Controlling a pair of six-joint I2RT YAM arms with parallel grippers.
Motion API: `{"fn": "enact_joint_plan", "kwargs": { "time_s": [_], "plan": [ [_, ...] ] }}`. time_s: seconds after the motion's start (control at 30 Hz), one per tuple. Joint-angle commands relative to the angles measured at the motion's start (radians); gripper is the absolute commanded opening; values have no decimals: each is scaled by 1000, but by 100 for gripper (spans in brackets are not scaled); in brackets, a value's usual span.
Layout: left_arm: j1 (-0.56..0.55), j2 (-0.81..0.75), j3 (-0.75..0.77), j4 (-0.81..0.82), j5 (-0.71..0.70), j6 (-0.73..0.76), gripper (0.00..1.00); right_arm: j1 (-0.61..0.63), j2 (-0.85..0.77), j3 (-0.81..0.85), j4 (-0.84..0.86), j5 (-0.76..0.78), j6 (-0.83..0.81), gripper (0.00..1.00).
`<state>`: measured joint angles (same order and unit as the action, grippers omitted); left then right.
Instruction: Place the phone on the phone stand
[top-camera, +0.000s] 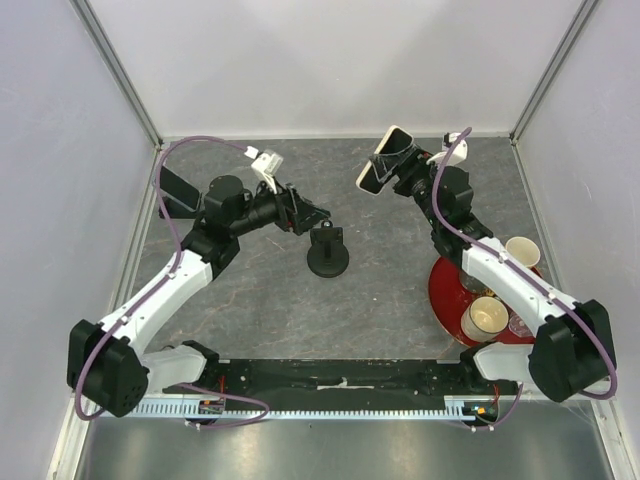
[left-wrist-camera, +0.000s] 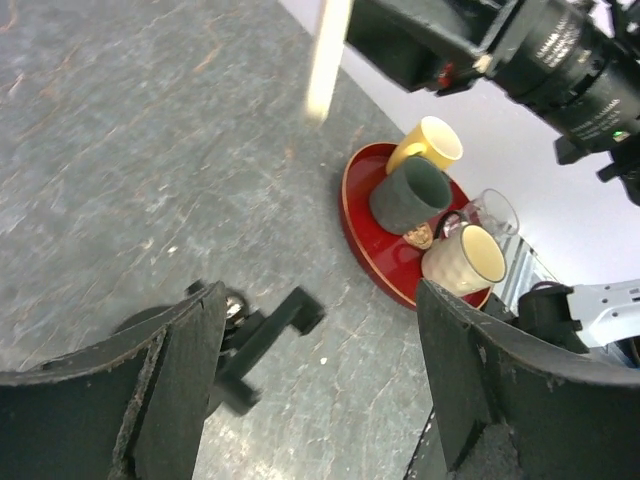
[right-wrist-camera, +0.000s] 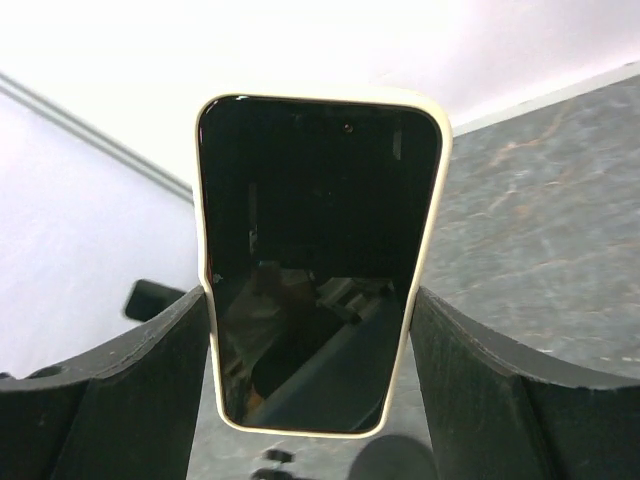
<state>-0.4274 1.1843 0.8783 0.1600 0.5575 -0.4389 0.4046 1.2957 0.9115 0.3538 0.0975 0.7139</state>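
Nearest sit the arms' bases (top-camera: 105, 365) on the near edge of the grey table (top-camera: 260, 300). On the left, the left arm (top-camera: 165, 285) rises toward the far side, bends and reaches right. The left gripper (top-camera: 316, 213) hangs just left of the black phone stand (top-camera: 327, 256), its fingers wide apart with nothing between them. Its wrist view shows the stand's cradle arm below that gap. Farther right, the right arm (top-camera: 500, 270) stretches toward the far wall. The right gripper (top-camera: 398, 170) clasps the phone (top-camera: 384, 160) by its long edges, raised off the table, to the far right of the stand. That wrist view shows the glossy black screen facing the camera, with the pale rim against both fingers (right-wrist-camera: 150, 380). At right, a red tray (left-wrist-camera: 352, 205) carries cups (left-wrist-camera: 425, 145), which the left wrist view shows as yellow, dark grey, cream and clear glass.
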Motion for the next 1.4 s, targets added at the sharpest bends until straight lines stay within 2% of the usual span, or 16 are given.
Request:
{"fn": "enact_joint_plan", "kwargs": {
  "time_s": [0.0,0.17,0.33,0.53,0.67,0.77,0.8,0.87,0.97,1.0,1.07,1.1,1.13,1.17,1.2,1.37],
  "plan": [
    [-85,1,160,-56,-77,103,82,22,-53,85,-1,-53,90,0],
    [-111,34,194,-80,-74,175,83,69,-58,115,-51,-74,154,0],
    [-131,29,156,-33,-45,232,86,148,-49,147,-90,-3,156,0],
    [-131,-15,83,-19,-157,286,87,243,-15,179,-99,42,157,0],
    [-131,-29,85,-51,-180,293,82,286,28,216,-124,41,170,0],
    [-129,-38,77,-62,-188,295,70,330,43,227,-122,68,160,0],
    [-129,-40,79,-69,-188,296,60,342,53,231,-124,76,157,0],
    [-129,-40,83,-86,-180,298,51,368,57,234,-124,85,150,0],
    [-129,-31,96,-123,-174,319,22,387,63,248,-130,90,139,0],
    [-129,-28,103,-132,-179,325,3,392,65,251,-130,91,137,0],
    [-126,-29,105,-143,-183,336,2,395,62,250,-131,99,134,2],
    [-125,-38,99,-139,-182,336,2,395,65,248,-131,100,134,11],
    [-125,-46,93,-131,-177,336,2,396,66,248,-133,106,134,35],
    [-123,-58,82,-108,-176,335,2,395,71,251,-148,111,133,49],
    [-123,-81,62,-97,-180,335,2,395,77,266,-160,113,127,68],
    [-113,-121,33,-71,-234,335,2,393,93,335,-252,123,43,97]
  ]
}}
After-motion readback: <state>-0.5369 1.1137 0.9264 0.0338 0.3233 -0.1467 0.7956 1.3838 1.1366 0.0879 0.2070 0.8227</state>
